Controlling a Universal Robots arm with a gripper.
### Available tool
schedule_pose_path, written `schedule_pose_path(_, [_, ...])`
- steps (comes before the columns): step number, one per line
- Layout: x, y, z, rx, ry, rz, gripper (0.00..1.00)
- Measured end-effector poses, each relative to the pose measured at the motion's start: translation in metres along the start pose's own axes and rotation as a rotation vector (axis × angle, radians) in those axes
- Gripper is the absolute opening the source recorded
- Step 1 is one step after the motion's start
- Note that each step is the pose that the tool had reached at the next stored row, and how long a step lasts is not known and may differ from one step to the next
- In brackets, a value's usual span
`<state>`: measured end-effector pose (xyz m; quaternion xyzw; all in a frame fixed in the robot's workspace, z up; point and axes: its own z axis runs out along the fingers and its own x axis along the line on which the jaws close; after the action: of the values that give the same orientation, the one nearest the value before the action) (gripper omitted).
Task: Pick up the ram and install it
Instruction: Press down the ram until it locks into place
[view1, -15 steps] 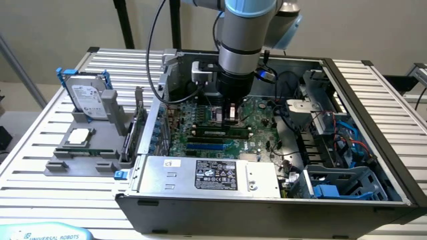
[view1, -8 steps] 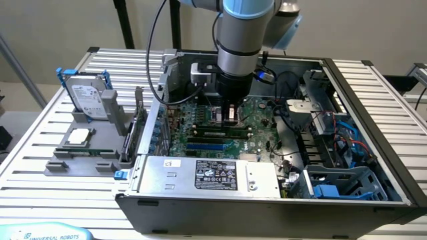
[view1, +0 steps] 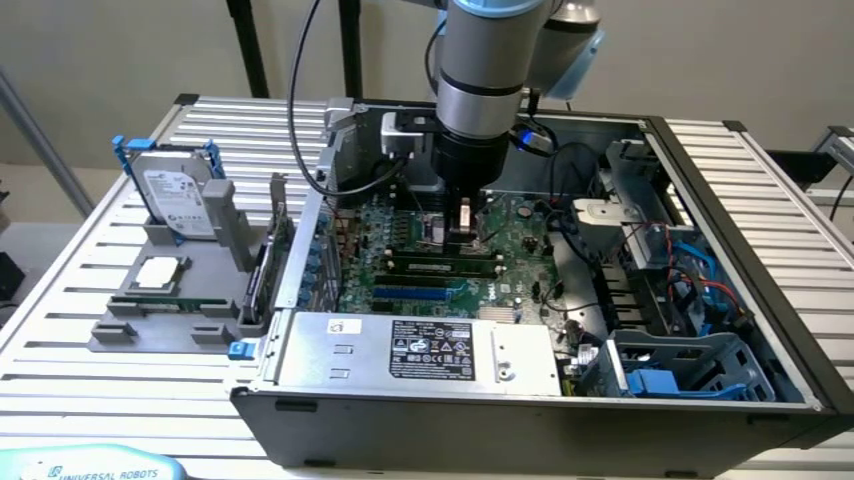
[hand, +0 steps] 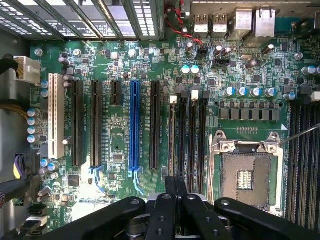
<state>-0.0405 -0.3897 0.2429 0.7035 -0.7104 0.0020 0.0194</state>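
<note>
Gripper (view1: 461, 222) hangs low inside the PC case (view1: 747, 200), over the motherboard (view1: 400, 225). Fingers are pressed together w/ nothing between them, and the wrist view has the tips (hand: 175, 182) at the end of the memory slots (hand: 187, 132). The ram (view1: 167, 302), as far as I can make out, lies flat in the grey holder (view1: 114, 335) outside the case, well apart, off to the exterior view's left of the gripper. Its long axis runs across that view. A similar green stick (view1: 434, 267) may be seated in a slot near the fingers, not sure.
</note>
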Motion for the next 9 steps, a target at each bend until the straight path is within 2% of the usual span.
schedule_pose_path(9, [0.0000, 0.0000, -0.0001, -0.0001, 0.0001, 0.000, 0.11])
